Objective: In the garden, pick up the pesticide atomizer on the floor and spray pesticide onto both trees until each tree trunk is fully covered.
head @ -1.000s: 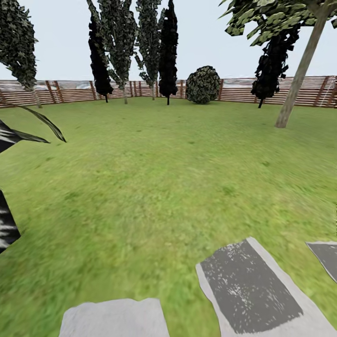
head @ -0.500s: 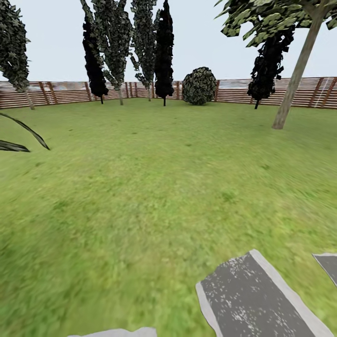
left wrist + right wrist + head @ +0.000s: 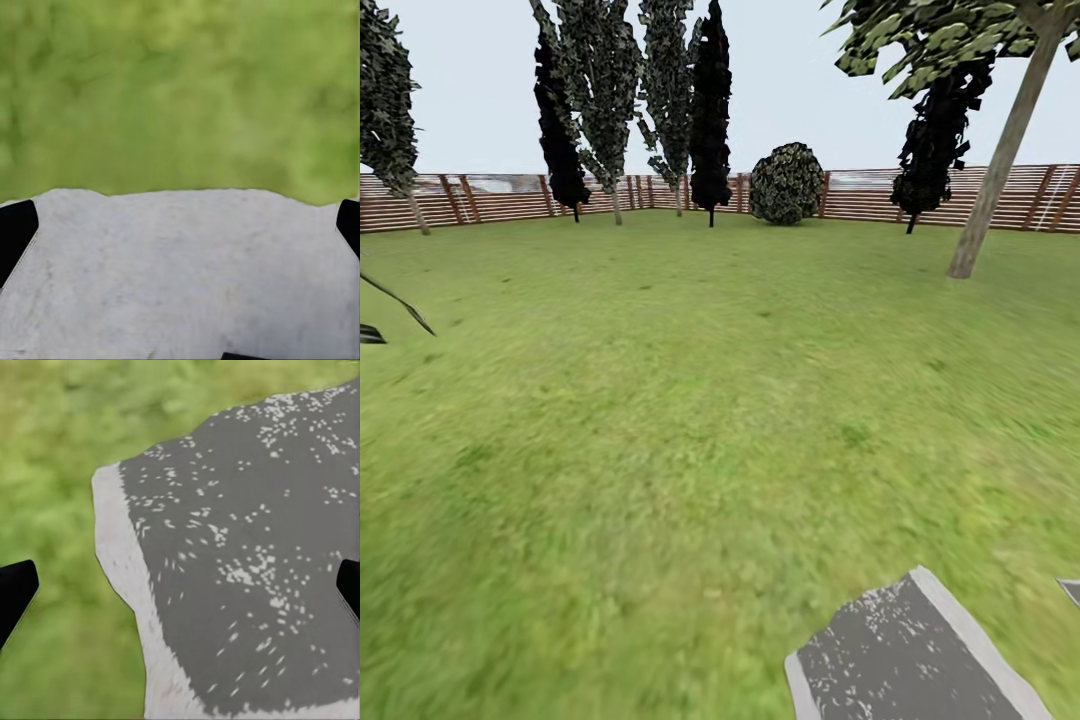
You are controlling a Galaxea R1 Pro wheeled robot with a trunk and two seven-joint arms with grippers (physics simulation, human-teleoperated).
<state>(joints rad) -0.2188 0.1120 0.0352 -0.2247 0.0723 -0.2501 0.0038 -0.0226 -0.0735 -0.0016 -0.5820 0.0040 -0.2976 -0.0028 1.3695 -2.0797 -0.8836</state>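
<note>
I look over the garden lawn (image 3: 690, 400) ringed by a brown slat fence (image 3: 500, 197). One tall tree stands at the far right, its slim tan-grey trunk (image 3: 1000, 160) leaning under a leafy green crown (image 3: 930, 40). Another tall tree is partly in view at the far left. My left gripper (image 3: 181, 229) is open over a light grey paving slab (image 3: 180, 285), its black fingertips (image 3: 15, 232) wide apart with nothing between them. My right gripper (image 3: 180, 589) is open too, above a dark grey slab (image 3: 247, 555) that also lies near me at the lower right (image 3: 915, 655).
Dark narrow cypress-like trees (image 3: 710, 110) and a round bush (image 3: 787, 183) line the back fence. Another dark tree (image 3: 935, 140) stands left of the leaning trunk. A thin palm leaf (image 3: 395, 300) pokes in at the left edge. Open grass stretches ahead.
The whole picture has shifted, so the camera has moved forward. The grey slabs have slid toward the bottom edge, and the palm fronds at the left have nearly left the picture.
</note>
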